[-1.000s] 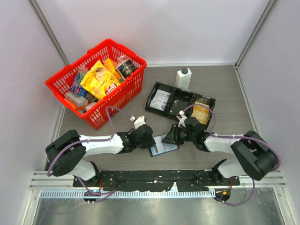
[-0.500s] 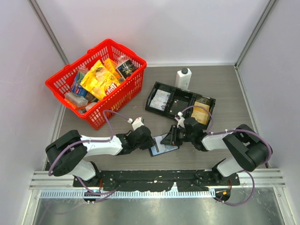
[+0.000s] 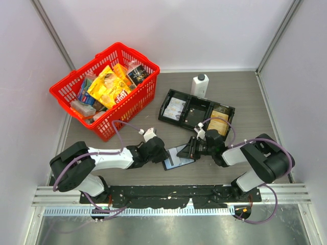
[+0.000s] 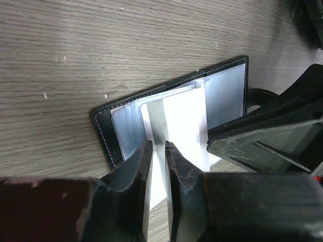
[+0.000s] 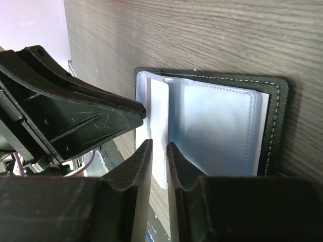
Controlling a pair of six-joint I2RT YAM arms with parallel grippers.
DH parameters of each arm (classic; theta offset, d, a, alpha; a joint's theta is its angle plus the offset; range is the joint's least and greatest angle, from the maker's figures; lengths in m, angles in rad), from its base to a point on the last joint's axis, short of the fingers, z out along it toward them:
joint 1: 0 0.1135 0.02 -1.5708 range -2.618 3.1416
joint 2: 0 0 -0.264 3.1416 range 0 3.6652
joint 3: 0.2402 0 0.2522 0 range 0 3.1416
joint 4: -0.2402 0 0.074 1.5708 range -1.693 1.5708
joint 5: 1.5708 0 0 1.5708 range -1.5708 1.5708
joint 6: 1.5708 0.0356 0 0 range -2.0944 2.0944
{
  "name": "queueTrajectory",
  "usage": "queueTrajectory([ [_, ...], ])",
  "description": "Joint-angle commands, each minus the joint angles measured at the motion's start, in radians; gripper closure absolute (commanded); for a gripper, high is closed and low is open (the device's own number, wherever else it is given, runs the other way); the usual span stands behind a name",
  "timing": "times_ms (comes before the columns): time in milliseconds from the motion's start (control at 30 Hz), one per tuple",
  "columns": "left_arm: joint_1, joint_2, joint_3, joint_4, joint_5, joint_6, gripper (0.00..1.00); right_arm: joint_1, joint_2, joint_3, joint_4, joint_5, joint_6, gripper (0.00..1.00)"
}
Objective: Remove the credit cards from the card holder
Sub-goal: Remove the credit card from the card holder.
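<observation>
Top external: looking steeply down from above and behind the arm bases, taking in the whole table (image 3: pixel 245 92).
Left wrist: hovering close over the open card holder (image 4: pixel 227 96).
Right wrist: facing it from the opposite side, seemingly as near.
Shared: all three are showing the card holder.

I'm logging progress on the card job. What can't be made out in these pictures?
- Number of credit cards in the card holder: cloudy overlapping sleeves, both wrist views.
- Whether left gripper or right gripper pinches a card: their own fingers hide contact, wrist views.
- Card holder in top external: small, partly covered by both grippers.
</observation>
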Motion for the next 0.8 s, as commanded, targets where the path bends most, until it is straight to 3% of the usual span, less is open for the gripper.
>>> queueTrajectory([
  [0,-0.001,0.026,-0.022,-0.059,0.019,0.002,0.80,-0.004,0.027,0.000,0.093,-0.026,0.022,0.78],
  [233,-0.001,0.029,-0.022,-0.056,0.029,0.002,0.81,-0.006,0.052,0.009,0.082,-0.007,0.020,0.85],
  [767,-0.001,0.037,-0.024,-0.047,0.038,0.004,0.82,-0.004,0.113,0.037,0.091,-0.019,0.023,0.81],
])
